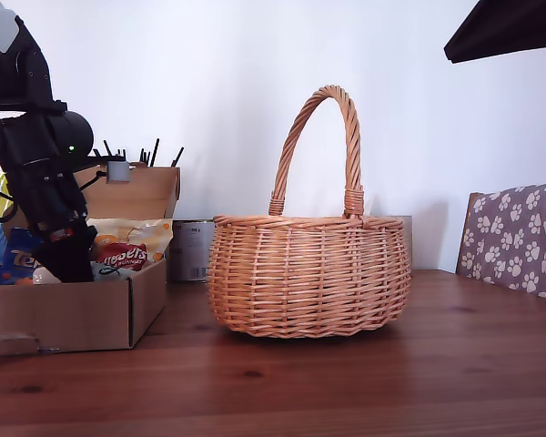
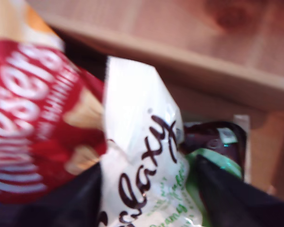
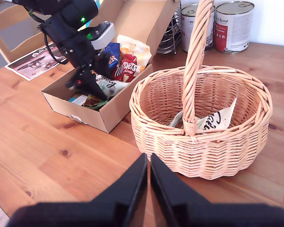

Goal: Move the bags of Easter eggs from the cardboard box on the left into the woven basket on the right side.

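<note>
- The cardboard box sits on the wooden table, near the woven basket.
- Three sweet bags show in the box: a white Galaxy bag, a red-logo bag and a dark blue one.
- One white bag lies in the basket.
- The first gripper is open around the white Galaxy bag.
- The second gripper is closed and holds nothing.
- Two tins stand behind the basket.

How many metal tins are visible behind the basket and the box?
2. Both tins stand side by side on the table behind the woven basket: one partly behind its handle, the other beside it. More may be hidden.
</note>
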Controlling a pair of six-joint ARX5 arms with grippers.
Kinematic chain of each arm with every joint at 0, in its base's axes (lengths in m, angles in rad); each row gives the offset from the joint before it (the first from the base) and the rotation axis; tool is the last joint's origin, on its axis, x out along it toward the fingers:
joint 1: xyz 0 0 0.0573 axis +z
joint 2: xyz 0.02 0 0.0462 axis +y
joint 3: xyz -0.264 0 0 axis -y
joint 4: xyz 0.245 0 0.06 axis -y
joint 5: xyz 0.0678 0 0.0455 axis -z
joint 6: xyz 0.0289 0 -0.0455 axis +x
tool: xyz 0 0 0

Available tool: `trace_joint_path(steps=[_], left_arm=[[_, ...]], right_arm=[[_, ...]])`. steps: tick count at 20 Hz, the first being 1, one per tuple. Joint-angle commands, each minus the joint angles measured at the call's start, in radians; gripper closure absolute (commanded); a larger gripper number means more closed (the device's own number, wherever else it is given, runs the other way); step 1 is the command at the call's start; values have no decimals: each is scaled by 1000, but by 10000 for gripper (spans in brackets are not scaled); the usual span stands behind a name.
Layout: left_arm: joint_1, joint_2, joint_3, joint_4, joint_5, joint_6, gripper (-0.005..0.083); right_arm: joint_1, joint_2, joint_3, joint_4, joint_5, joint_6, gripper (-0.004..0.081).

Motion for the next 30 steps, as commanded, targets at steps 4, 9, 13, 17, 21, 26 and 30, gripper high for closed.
trace_joint_path(steps=[4, 9, 13, 17, 21, 26, 30], left_arm=[[-10, -69, -3, -77, -23, -5, 753], [-11, -219, -3, -106, -24, -63, 790], [-11, -351, -3, -111, 40, -219, 793], [-11, -443, -6, -42, 227, -378, 793], [-66, -483, -125, 217, 254, -514, 793], [-196, -487, -344, 703, 188, -700, 793], [-302, -446, -395, 973, 120, -774, 793]], right_arm=[[5, 0, 2, 4, -3, -3, 782], [5, 0, 2, 4, -3, -3, 782], [5, 0, 2, 4, -3, -2, 782], [5, 0, 2, 4, -3, -2, 782], [5, 0, 2, 5, -3, -2, 782], [5, 0, 2, 4, -3, -2, 782], [5, 0, 2, 5, -3, -2, 782]])
